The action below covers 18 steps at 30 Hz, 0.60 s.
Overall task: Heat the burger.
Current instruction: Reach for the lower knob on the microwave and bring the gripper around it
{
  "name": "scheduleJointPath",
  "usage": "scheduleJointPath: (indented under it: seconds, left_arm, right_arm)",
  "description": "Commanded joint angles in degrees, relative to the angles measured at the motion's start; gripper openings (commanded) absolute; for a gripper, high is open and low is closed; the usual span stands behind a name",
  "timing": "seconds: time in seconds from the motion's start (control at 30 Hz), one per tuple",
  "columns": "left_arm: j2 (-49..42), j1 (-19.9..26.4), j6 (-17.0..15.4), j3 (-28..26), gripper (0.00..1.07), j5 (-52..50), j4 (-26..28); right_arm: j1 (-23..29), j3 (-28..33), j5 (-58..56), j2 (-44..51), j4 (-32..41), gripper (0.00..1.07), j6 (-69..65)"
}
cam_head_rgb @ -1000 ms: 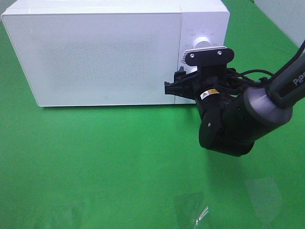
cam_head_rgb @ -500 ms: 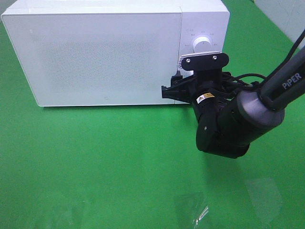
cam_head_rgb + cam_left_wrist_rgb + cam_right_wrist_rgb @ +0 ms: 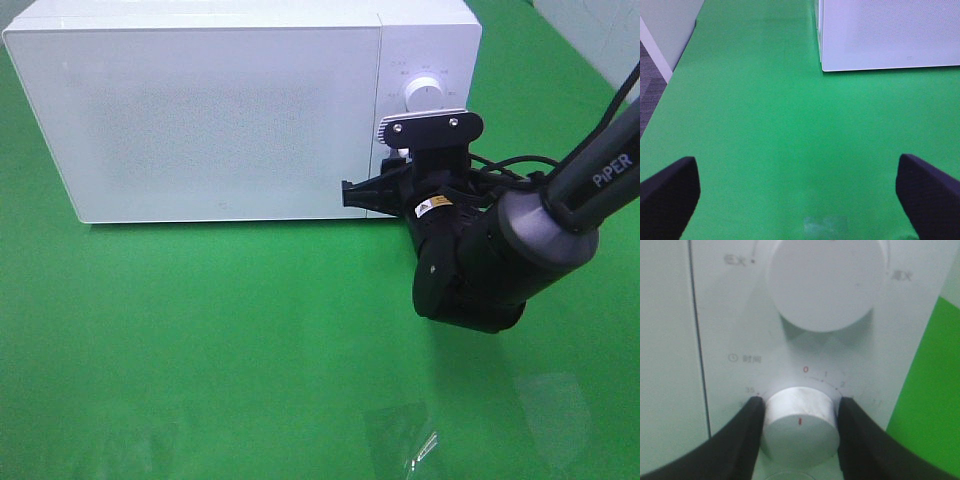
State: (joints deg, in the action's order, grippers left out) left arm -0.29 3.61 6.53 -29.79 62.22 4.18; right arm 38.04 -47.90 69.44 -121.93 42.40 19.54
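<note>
The burger is not in view in any camera; the microwave (image 3: 220, 110) has its door shut, so the burger is presumably inside, but this cannot be confirmed. Handling, judged from the task alone: a burger is light and soft, its stacked layers slide and it crushes easily. Take it low across the bun sides with a gentle grip, and keep it level. The right gripper (image 3: 799, 410) has its fingers pressed against both sides of the lower knob (image 3: 800, 432), holding it. The left gripper (image 3: 800, 195) hangs over the green mat (image 3: 200, 330) with its jaws wide and holding nothing. Legible writing: "PiPER" on the right arm (image 3: 590, 180). Around the lower knob are the numerals "0", "1", "2" and "35", with a clock symbol and "时间" above. Beside the upper knob (image 3: 825, 280) stand "低火" and "高火". A yellow label on the right wrist is too small to read.
</note>
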Motion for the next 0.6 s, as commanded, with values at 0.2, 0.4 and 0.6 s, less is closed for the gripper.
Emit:
scheduleJointPath:
  seconds: [0.2, 0.4, 0.6]
  left_arm:
    - [-1.03, 0.11, -0.17, 0.11, 1.01, -0.86, 0.40]
    - [-1.03, 0.11, -0.17, 0.11, 1.01, -0.86, 0.40]
    - [-1.03, 0.11, -0.17, 0.11, 1.01, -0.86, 0.40]
  right_arm:
    - [-0.11, -0.63, 4.64, 0.23, -3.44, 0.00, -2.01]
    - [-0.11, -0.63, 4.53, 0.23, -3.84, 0.00, -15.07]
    - [-0.11, -0.63, 3.15, 0.23, -6.42, 0.00, -42.86]
